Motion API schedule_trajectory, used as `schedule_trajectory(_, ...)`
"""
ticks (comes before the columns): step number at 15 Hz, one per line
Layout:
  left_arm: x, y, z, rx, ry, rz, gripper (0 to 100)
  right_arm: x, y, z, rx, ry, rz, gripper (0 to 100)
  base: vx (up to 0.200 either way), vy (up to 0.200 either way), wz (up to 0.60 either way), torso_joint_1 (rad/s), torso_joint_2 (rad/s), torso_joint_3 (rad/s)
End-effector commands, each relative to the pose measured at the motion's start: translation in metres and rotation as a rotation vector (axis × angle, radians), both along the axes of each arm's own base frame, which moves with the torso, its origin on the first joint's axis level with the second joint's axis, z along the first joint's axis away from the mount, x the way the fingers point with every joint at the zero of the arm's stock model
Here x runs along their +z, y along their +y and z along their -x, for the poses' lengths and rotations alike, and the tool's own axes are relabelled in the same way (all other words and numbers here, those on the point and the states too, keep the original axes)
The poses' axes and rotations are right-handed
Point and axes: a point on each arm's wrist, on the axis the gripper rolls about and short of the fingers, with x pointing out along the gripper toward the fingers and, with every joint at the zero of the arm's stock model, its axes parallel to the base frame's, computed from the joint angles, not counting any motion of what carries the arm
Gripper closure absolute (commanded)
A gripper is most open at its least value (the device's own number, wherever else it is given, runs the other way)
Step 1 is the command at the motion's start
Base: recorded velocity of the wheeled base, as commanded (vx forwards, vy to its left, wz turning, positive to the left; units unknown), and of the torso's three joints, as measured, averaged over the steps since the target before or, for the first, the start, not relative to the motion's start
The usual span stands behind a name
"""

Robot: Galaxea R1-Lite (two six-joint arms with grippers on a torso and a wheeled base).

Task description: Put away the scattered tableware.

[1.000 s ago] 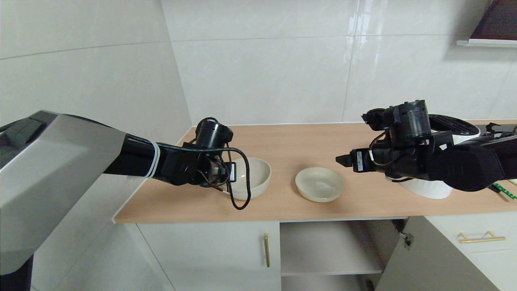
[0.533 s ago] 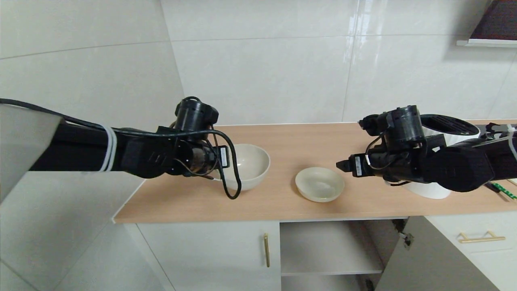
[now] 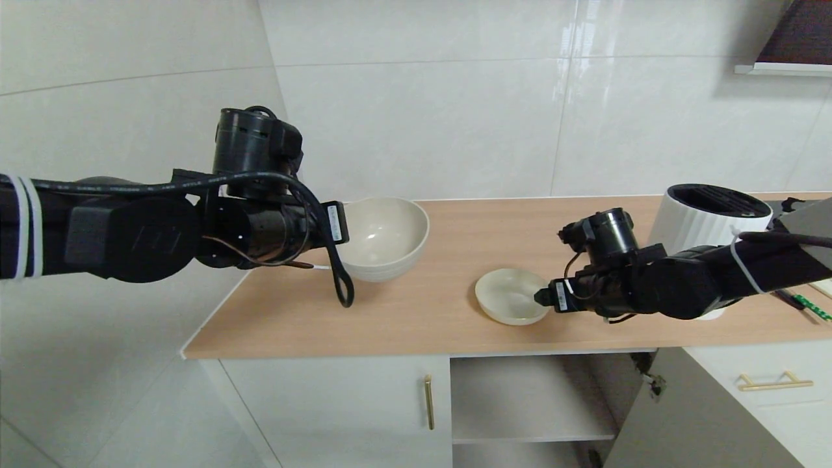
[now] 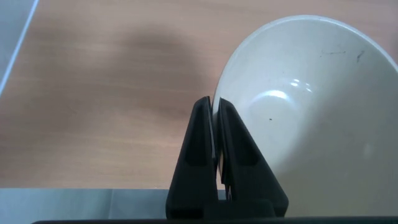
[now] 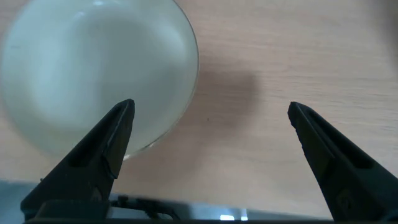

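left claw (image 4: 216,102): pinched tight on the rim of the deep cream ceramic bowl (image 3: 385,235), centre-left of head view | right claw (image 5: 211,107): spread wide, empty | shallow pale round dish (image 3: 510,296): on wooden countertop (image 3: 422,312), frame centre, its right-hand rim between the right claw's fingers; right arm nearer

**Counter tally: two bowls, one cylinder, two handles**

I count two bowls: one deep glossy cream bowl (image 3: 387,237) at my eleven o'clock, and one shallow off-white bowl (image 3: 510,296) at one o'clock. One white ribbed cylinder with a black slotted top (image 3: 705,220) stands at two o'clock. There are two cabinet pulls: one vertical brass handle (image 3: 428,402) and one horizontal brass handle (image 3: 777,381).
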Motion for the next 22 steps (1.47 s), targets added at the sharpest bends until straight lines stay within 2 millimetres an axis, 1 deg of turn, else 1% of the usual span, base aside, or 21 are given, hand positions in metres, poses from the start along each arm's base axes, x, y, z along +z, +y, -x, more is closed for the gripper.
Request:
schedule_trajectory(1, 0.004, 0.001, 0.002, 0.001, -0.01, 0.005, 100, -0.014, 0.003, -0.008, -0.005, 0.025, 0.003, 0, 0.0, 0.0, 0.0, 0.0, 0.0, 0.0)
schedule_trajectory(3, 0.004, 0.001, 0.003, -0.001, -0.012, 0.005, 100, -0.016, 0.005, -0.015, -0.017, 0.019, -0.011, 0, 0.0, 0.0, 0.0, 0.0, 0.0, 0.0)
schedule_trajectory(7, 0.004, 0.001, 0.003, -0.002, -0.012, 0.004, 100, -0.026, 0.007, -0.024, -0.027, 0.025, -0.014, 0, 0.0, 0.0, 0.0, 0.0, 0.0, 0.0)
schedule_trajectory(8, 0.004, 0.001, 0.003, -0.002, -0.012, 0.004, 100, -0.027, 0.008, -0.026, -0.031, 0.017, -0.026, 100, 0.0, 0.0, 0.0, 0.0, 0.0, 0.0)
schedule_trajectory(12, 0.003, 0.0, 0.002, -0.002, -0.009, 0.003, 100, -0.025, 0.008, -0.028, -0.04, -0.013, -0.049, 100, 0.0, 0.0, 0.0, 0.0, 0.0, 0.0)
schedule_trajectory(14, 0.004, 0.001, 0.003, -0.001, -0.01, 0.005, 100, -0.023, 0.004, -0.029, -0.049, -0.018, -0.052, 100, 0.0, 0.0, 0.0, 0.0, 0.0, 0.0)
schedule_trajectory(16, 0.003, 0.001, 0.003, -0.001, -0.009, 0.004, 100, -0.018, 0.004, -0.027, -0.047, -0.027, -0.055, 100, 0.0, 0.0, 0.0, 0.0, 0.0, 0.0)
schedule_trajectory(18, 0.0, -0.001, 0.004, -0.009, 0.001, -0.001, 100, -0.006, 0.001, -0.019, -0.046, -0.043, -0.064, 100, 0.0, 0.0, 0.0, 0.0, 0.0, 0.0)
schedule_trajectory(19, 0.001, -0.002, 0.006, -0.012, 0.001, 0.003, 100, 0.009, -0.004, -0.006, -0.037, -0.059, -0.076, 100, 0.0, 0.0, 0.0, 0.0, 0.0, 0.0)
schedule_trajectory(20, 0.001, -0.002, 0.006, -0.012, 0.001, 0.003, 100, 0.009, -0.004, -0.006, -0.037, -0.059, -0.076, 100, 0.0, 0.0, 0.0, 0.0, 0.0, 0.0)
schedule_trajectory(21, 0.001, -0.005, 0.017, -0.022, 0.008, 0.023, 100, 0.041, -0.01, 0.026, 0.025, -0.095, -0.125, 100, 0.0, 0.0, 0.0, 0.0, 0.0, 0.0)
schedule_trajectory(22, -0.001, -0.006, 0.029, -0.042, 0.018, 0.02, 100, 0.056, -0.014, 0.041, 0.036, -0.123, -0.136, 100, 0.0, 0.0, 0.0, 0.0, 0.0, 0.0)
